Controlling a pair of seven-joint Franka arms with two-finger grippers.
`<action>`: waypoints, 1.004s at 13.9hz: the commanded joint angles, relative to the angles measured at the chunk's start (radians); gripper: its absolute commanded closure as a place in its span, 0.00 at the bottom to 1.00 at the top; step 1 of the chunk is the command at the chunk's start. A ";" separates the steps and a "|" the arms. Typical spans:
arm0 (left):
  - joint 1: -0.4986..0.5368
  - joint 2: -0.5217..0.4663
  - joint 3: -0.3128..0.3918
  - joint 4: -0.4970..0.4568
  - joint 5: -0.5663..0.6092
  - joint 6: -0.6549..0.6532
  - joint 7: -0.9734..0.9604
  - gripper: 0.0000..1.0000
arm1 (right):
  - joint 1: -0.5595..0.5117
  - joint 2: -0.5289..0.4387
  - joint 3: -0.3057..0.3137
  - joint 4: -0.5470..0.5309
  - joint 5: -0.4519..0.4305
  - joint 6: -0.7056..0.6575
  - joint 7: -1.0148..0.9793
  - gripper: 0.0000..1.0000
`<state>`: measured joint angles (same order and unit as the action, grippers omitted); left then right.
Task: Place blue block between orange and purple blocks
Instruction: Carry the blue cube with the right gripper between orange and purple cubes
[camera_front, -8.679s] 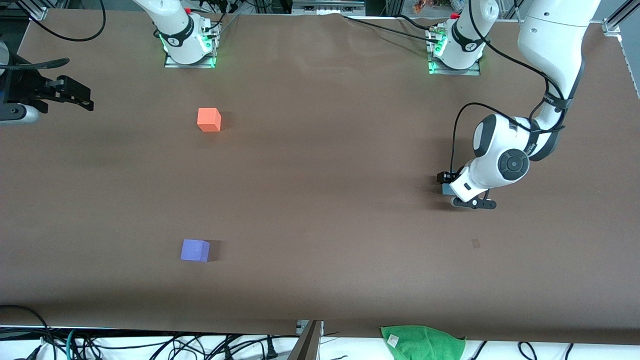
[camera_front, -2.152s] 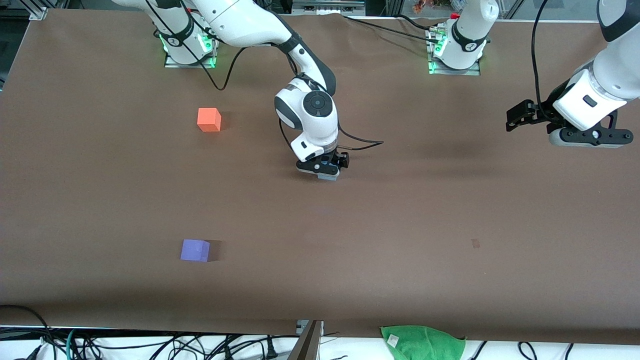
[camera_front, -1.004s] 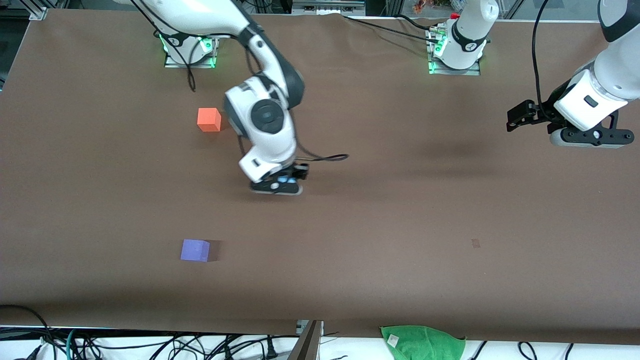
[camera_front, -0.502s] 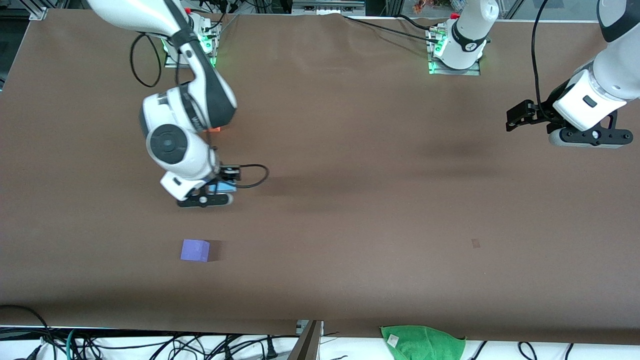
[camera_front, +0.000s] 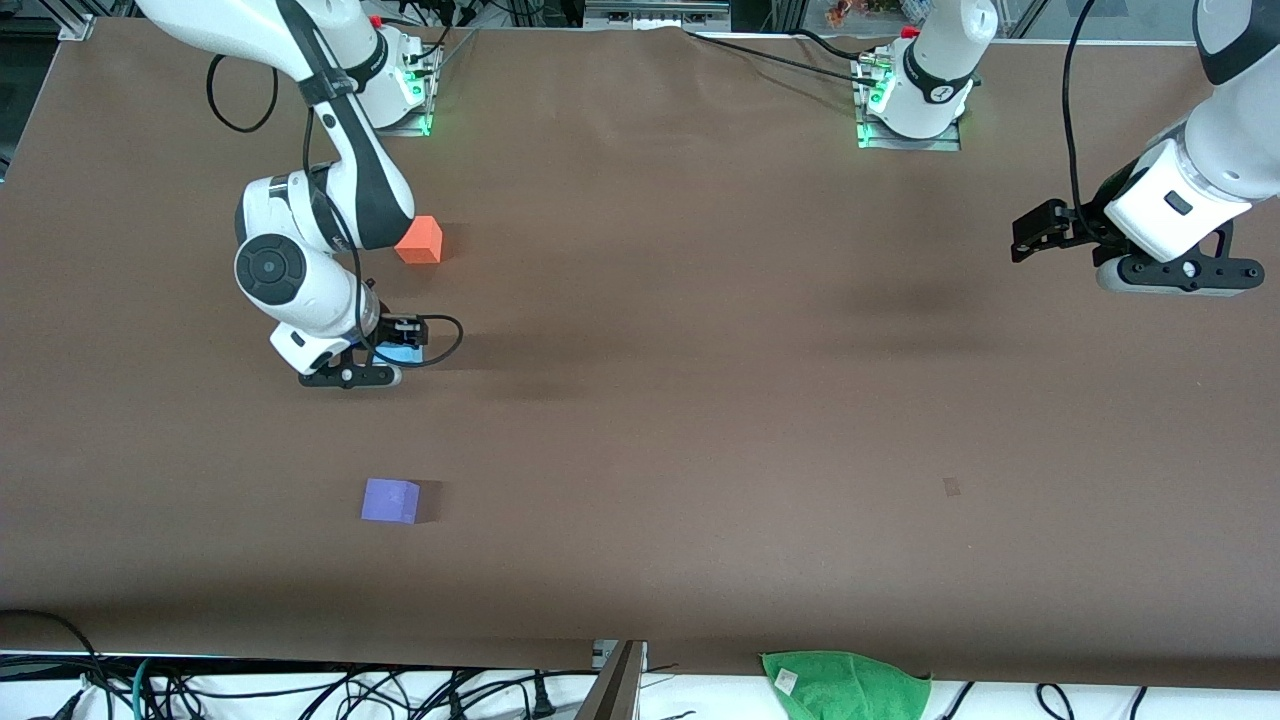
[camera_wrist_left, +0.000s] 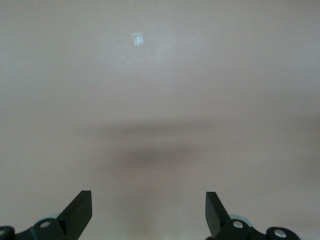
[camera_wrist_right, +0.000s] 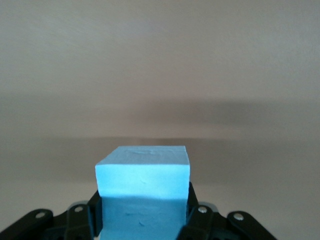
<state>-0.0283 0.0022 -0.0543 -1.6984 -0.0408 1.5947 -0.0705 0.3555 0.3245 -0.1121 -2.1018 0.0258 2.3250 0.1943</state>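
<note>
— Where was this taken?
— A robotics lab: two white arms (camera_front: 320, 190) bolted to a brown-covered table (camera_front: 700, 420), green status lights at their bases (camera_front: 380, 95), loose cables (camera_front: 300, 690) along the near edge.

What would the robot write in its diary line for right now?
right gripper: shut on blue block, over table between orange block and purple block | left gripper: open, waiting

The small light-blue matte cube (camera_front: 405, 352) is held above the table, between the bright orange matte cube (camera_front: 419, 240) and the violet-purple matte cube (camera_front: 390, 501).
</note>
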 joint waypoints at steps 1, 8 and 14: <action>0.007 -0.008 -0.001 -0.006 -0.022 -0.009 0.021 0.00 | -0.001 -0.050 -0.011 -0.130 0.017 0.130 -0.030 0.58; 0.007 -0.008 -0.001 -0.006 -0.022 -0.010 0.021 0.00 | 0.000 0.014 -0.011 -0.190 0.039 0.342 -0.015 0.58; 0.007 -0.008 -0.001 -0.006 -0.021 -0.015 0.021 0.00 | 0.000 0.042 -0.006 -0.193 0.045 0.393 -0.013 0.57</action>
<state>-0.0283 0.0022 -0.0543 -1.6988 -0.0408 1.5896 -0.0705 0.3556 0.3561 -0.1243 -2.2769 0.0487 2.6755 0.1877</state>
